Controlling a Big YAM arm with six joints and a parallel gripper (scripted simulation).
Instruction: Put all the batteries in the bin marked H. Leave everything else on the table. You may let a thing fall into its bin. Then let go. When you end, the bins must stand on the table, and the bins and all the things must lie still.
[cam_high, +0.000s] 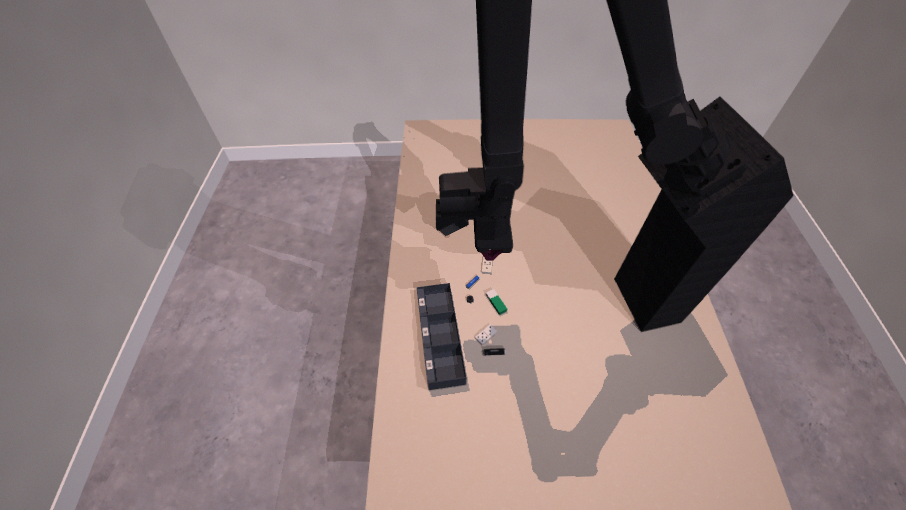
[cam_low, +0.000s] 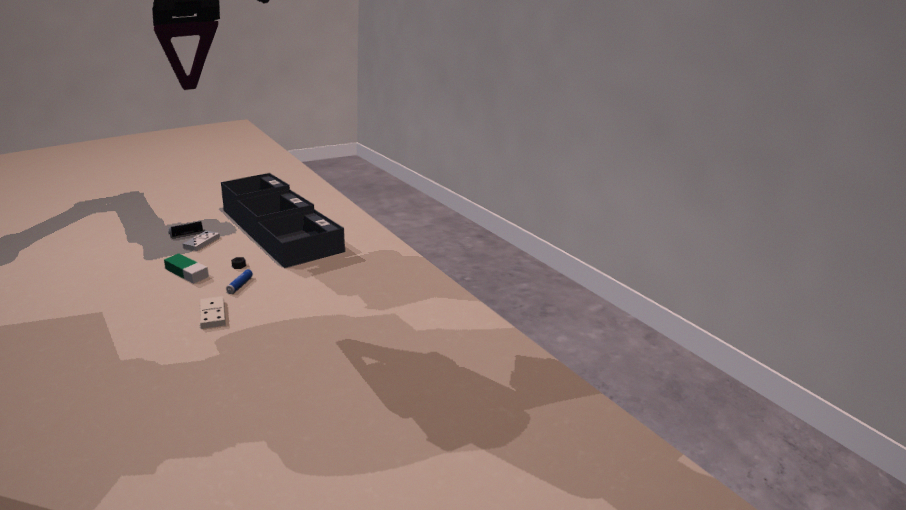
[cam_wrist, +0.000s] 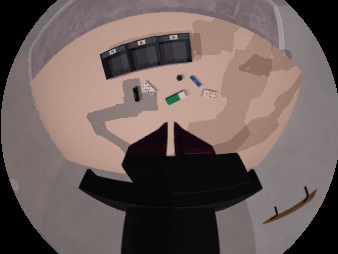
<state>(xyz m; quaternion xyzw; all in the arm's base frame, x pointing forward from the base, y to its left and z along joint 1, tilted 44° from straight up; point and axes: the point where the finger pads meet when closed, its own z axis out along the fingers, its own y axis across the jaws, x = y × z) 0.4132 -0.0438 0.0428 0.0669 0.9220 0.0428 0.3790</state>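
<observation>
table (cam_high: 570, 411) tan | arm (cam_high: 500, 126) hangs high over it | three-bin row (cam_high: 440, 335) at 9 o'clock of the clutter | jaws (cam_low: 187, 79) pressed together, pinching nothing | green-white block (cam_high: 496, 301) mid-cluster | domino (cam_high: 486, 266) at 12 | blue battery (cam_high: 472, 281) on table, at 2 o'clock from the bins, just beside black disc (cam_high: 469, 299)

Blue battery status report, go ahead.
Gripper shut, empty, high above the table. Blue battery lies on the table beside the bins, not binned. Nothing blocks it.
</observation>
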